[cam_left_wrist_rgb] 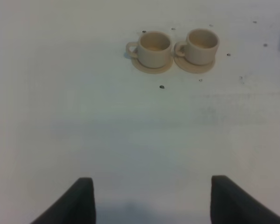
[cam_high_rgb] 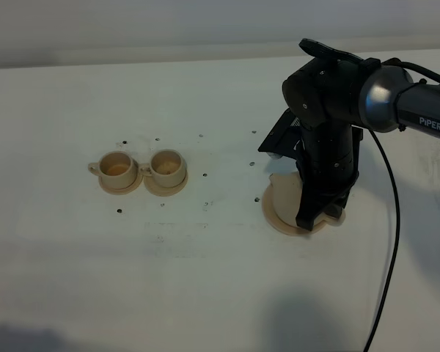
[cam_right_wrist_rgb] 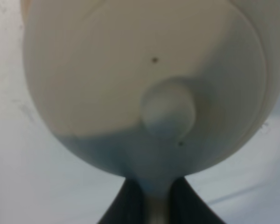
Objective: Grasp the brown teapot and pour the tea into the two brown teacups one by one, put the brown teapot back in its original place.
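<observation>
The brown teapot [cam_right_wrist_rgb: 144, 79] fills the right wrist view, with its lid knob [cam_right_wrist_rgb: 168, 108] in the middle. My right gripper [cam_right_wrist_rgb: 151, 198] is shut on its loop handle. In the high view my right gripper [cam_high_rgb: 319, 213] points down over the wide saucer [cam_high_rgb: 277, 216] and hides most of the teapot [cam_high_rgb: 284, 187]. I cannot tell whether the pot rests on the saucer. The two brown teacups [cam_high_rgb: 118, 169] [cam_high_rgb: 167, 166] stand side by side on their small saucers at the left, and also show in the left wrist view [cam_left_wrist_rgb: 154, 46] [cam_left_wrist_rgb: 203, 44]. My left gripper [cam_left_wrist_rgb: 151, 205] is open, empty and well short of the cups.
The white table [cam_high_rgb: 205, 279] has small dark holes around the cups. A black cable [cam_high_rgb: 392, 220] hangs from the right arm down the right side. The left arm is out of the high view.
</observation>
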`<state>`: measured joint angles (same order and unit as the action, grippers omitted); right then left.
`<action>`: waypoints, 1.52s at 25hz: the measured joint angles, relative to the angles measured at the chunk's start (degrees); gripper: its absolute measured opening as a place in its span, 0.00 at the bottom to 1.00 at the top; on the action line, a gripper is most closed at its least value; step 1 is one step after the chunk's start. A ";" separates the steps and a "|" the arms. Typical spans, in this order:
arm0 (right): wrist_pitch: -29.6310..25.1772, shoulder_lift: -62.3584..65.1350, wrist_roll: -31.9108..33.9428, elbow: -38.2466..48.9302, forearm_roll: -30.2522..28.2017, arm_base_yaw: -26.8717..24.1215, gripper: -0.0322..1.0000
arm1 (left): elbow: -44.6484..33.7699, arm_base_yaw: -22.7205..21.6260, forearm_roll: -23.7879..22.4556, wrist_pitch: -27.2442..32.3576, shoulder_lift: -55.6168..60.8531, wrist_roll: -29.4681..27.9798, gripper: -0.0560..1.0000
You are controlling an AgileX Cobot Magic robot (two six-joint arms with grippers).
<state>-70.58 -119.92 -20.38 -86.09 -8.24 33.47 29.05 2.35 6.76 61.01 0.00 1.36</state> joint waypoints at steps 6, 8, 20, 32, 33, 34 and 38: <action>-0.01 1.18 0.00 0.00 1.99 -0.05 0.12 | 0.00 0.00 0.00 0.00 0.00 0.00 0.54; 0.29 1.78 0.07 0.00 3.00 -0.05 0.12 | 0.00 0.00 0.00 0.00 0.00 0.00 0.54; 3.26 5.06 2.18 -0.14 6.27 0.00 0.12 | 0.00 0.00 0.00 0.00 0.00 0.00 0.54; 11.85 3.90 2.16 -10.98 5.35 6.63 0.12 | 0.00 0.00 0.00 0.00 0.00 0.00 0.54; 11.85 2.98 1.81 -12.58 4.56 7.27 0.12 | 0.00 0.00 0.00 0.00 0.00 0.00 0.54; 11.75 1.88 1.54 -14.34 3.95 7.86 0.12 | 0.00 0.00 0.00 0.00 0.00 0.00 0.54; 11.42 -3.08 -0.65 -21.65 0.38 10.55 0.12 | 0.00 0.00 0.00 0.00 0.00 0.00 0.54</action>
<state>-59.15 -123.00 -21.03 -107.75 -7.86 44.02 29.05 2.35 6.76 61.01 0.00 1.36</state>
